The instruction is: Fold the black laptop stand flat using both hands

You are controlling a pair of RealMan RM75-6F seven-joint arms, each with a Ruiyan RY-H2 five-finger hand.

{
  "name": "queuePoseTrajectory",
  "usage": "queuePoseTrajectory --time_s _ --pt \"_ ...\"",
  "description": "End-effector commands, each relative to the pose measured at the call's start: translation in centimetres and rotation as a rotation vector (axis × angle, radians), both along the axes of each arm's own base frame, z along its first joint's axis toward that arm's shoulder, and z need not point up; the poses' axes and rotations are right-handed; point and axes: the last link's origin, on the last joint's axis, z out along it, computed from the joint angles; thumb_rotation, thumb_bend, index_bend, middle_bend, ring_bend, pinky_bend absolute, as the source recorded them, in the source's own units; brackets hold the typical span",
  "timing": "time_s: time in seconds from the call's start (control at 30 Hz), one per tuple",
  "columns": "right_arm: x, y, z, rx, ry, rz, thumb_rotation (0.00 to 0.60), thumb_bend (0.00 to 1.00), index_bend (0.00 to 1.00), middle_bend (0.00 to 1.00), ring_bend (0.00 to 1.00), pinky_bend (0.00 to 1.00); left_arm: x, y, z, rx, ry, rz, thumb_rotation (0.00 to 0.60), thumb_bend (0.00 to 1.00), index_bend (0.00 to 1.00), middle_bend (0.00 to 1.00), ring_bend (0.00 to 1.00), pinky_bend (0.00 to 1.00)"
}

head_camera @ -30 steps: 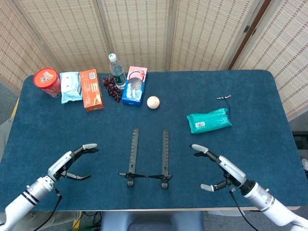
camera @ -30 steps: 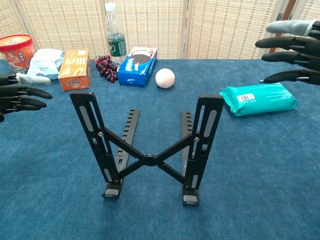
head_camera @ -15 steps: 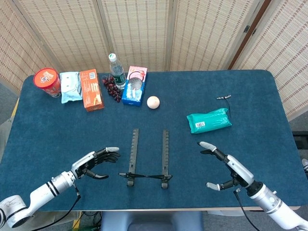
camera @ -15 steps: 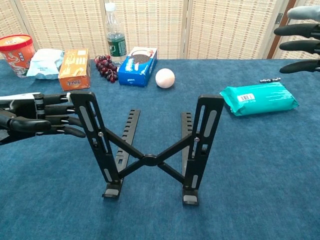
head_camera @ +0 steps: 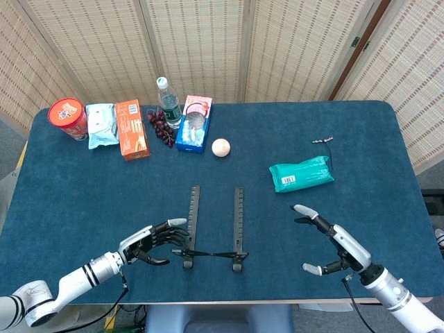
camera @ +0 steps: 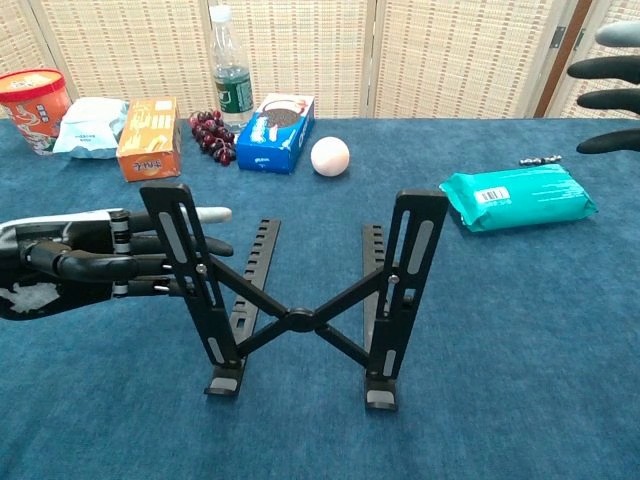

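Black-fingered hand (head_camera: 151, 242), white forearms

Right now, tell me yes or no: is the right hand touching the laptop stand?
No, the right hand hovers open well off to the side of the laptop stand, with bare table between them.

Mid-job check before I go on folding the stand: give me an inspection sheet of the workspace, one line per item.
Surface: blue cloth table, flat.
Job's things: black laptop stand upright and open, crossbar still an X.
Clutter: red tub, white pouch, orange box, grapes, water bottle, blue biscuit box, pale ball, teal wipes pack, small metal piece.
Hands: left hand at the stand's left upright, fingers reaching behind it, grip not clear; right hand open, apart from the stand.
Cables: black cable under each wrist at the near edge.
Surroundings: woven folding screens behind the table.
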Motion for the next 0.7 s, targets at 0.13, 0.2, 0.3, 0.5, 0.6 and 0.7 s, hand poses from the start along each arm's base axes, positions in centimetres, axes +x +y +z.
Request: queuePoseTrajectory --time_s 0.13,0.2,0.3,0.5,0.6,0.7 --pt "-0.4 0.1 0.1 -0.005 -0.004 -0.016 0.6 0.11 0.0 0.07 0.0 0.15 0.8 -0.2 -0.9 -0.035 -0.024 -0.002 0.6 0.15 0.09 0.23 0.22 0.22" --pt "-0.5 0.0 0.1 -0.006 -0.007 -0.02 0.6 0.11 0.0 0.07 0.0 0.15 0.9 -0.2 -1.1 -0.04 -0.03 0.002 0.6 0.15 0.09 0.23 0.22 0.22" --pt "-0.6 0.0 0.1 -0.007 -0.01 -0.021 0.6 0.11 0.0 0.07 0.0 0.15 0.9 -0.2 -1.4 -0.045 -0.029 0.008 0.6 0.15 0.09 0.23 0.22 0.22" --pt "-0.7 -0.1 0.0 -0.001 -0.013 -0.024 0.6 0.11 0.0 0.07 0.0 0.15 0.9 -0.5 -1.6 -0.064 -0.036 0.012 0.6 0.15 0.09 0.23 0.22 0.22" --pt "-0.8 -0.1 0.0 -0.004 -0.013 -0.026 0.6 0.11 0.0 0.07 0.0 0.15 0.9 -0.6 -1.6 -0.07 -0.035 0.011 0.6 0.15 0.09 0.23 0.22 0.23" --pt "-0.9 0.0 0.0 -0.006 -0.014 -0.03 0.6 0.11 0.0 0.07 0.0 0.15 1.0 -0.8 -1.7 -0.077 -0.038 0.012 0.6 0.15 0.09 0.23 0.22 0.23"
